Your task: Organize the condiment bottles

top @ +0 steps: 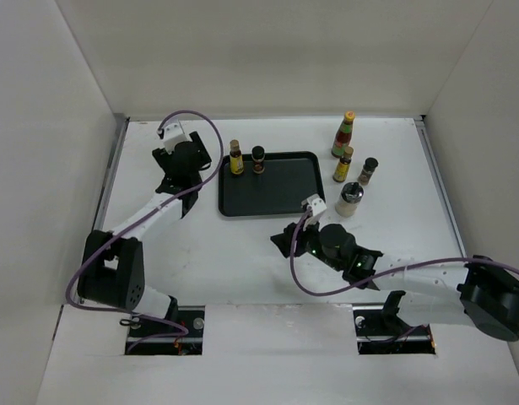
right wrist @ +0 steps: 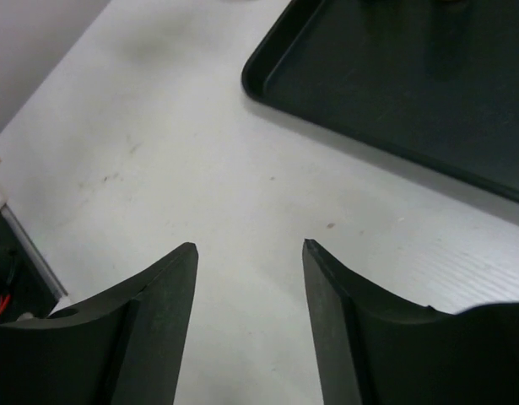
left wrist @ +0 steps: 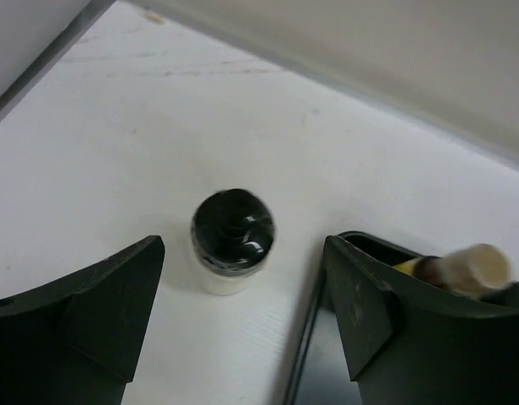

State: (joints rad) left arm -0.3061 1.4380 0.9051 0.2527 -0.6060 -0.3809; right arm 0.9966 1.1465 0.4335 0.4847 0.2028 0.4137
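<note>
A small black-capped white jar (left wrist: 232,234) stands on the table just left of the black tray's corner (left wrist: 360,246). My left gripper (left wrist: 244,249) (top: 190,162) hangs open over it, fingers clear of it on both sides. On the tray's far edge stand an amber yellow-labelled bottle (top: 235,159) and a dark-capped jar (top: 258,159). Right of the tray (top: 272,198) are the tall red bottle (top: 343,135), another amber bottle (top: 343,164), a dark-capped jar (top: 368,171) and the silver-lidded shaker (top: 350,199). My right gripper (right wrist: 249,246) (top: 289,240) is open over bare table near the tray's front edge.
White walls enclose the table on the left, back and right. The tray's near corner (right wrist: 267,76) lies ahead of the right gripper. A purple cable (top: 200,118) loops above the left wrist.
</note>
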